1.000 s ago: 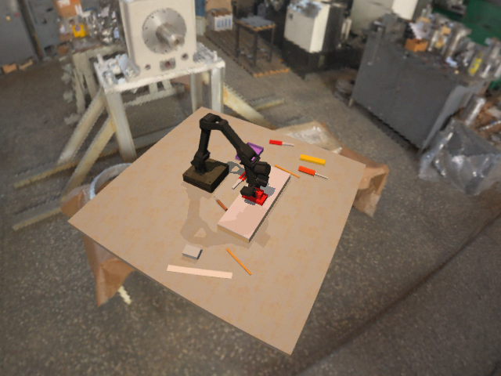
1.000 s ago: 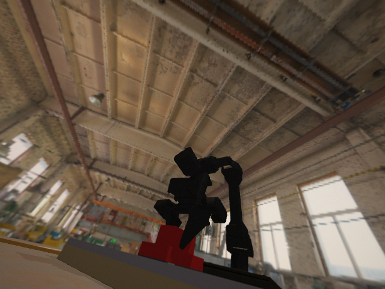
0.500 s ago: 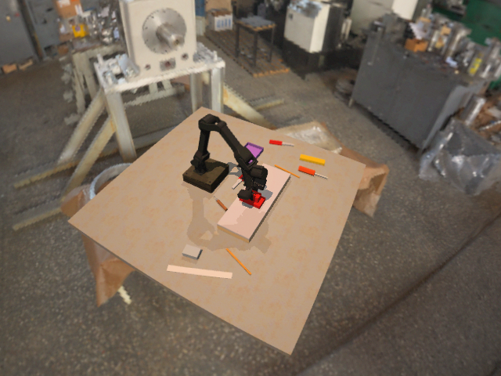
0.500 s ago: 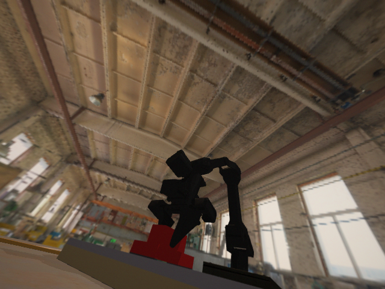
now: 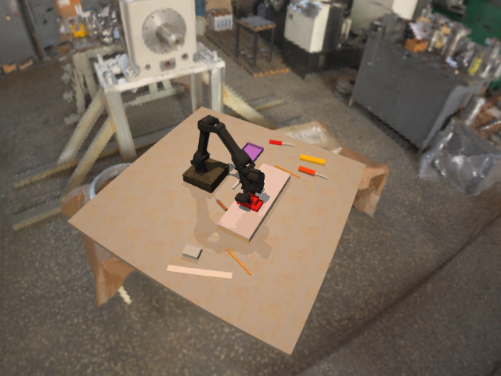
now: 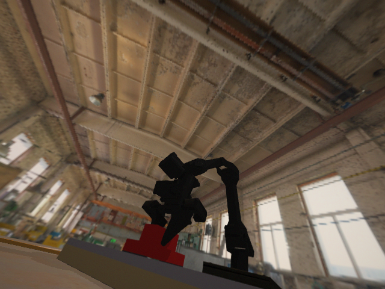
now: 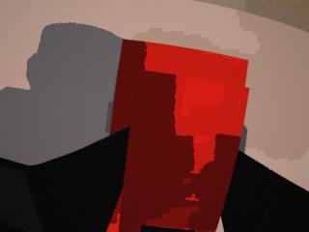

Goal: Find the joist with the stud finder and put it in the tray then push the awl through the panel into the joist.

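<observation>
The red stud finder (image 5: pixel 255 204) (image 6: pixel 151 241) (image 7: pixel 208 101) sits base down on the pale floor panel (image 5: pixel 236 222) (image 6: pixel 93 265) (image 7: pixel 282 97), around the middle of its length, with no gap visible under it. My gripper (image 5: pixel 250 198) (image 6: pixel 162 233) (image 7: pixel 174 141) is shut on the stud finder's raised grip, one finger on each side. The purple tray (image 5: pixel 252 151) lies behind the arm and is partly hidden by it; no object shows in its visible part. A brown-handled tool (image 5: pixel 221 204), apparently the awl, lies beside the panel's left edge, its thin tip pointing away. No hole shows in the visible panel.
A partly hidden tool with a pale shaft (image 5: pixel 236 184) lies between arm base and panel. Red (image 5: pixel 275 142) and orange (image 5: pixel 306 171) screwdrivers, a yellow bar (image 5: pixel 312 160) and a pencil (image 5: pixel 286 171) lie beyond the panel. A grey block (image 5: pixel 192 251), pale strip (image 5: pixel 199 271) and second pencil (image 5: pixel 239 262) lie in front.
</observation>
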`<state>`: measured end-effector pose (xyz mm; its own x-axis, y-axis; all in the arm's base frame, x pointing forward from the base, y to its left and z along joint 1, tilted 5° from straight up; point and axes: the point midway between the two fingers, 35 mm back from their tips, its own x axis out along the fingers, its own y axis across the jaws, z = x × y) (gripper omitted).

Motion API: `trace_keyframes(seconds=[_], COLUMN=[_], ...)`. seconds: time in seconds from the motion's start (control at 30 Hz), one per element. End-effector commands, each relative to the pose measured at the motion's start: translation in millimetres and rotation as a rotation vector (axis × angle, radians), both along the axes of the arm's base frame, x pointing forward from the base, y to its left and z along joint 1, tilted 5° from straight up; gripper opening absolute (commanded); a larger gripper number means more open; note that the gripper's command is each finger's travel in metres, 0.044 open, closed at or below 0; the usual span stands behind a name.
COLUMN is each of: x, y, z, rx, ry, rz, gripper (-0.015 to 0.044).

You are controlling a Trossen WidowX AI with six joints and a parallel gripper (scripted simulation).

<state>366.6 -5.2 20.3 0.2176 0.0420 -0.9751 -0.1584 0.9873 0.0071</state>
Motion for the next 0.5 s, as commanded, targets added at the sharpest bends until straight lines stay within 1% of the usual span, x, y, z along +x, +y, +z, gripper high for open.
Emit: trace_keyframes(seconds=[0.0,0.47], x=[2.6,6.4], y=[-10.1,-34.4], z=[-0.6,-0.7], rx=[-0.002,-0.004], ry=[0.001,0.001], rz=[-0.001,-0.001], gripper=[0.0000,0.0000])
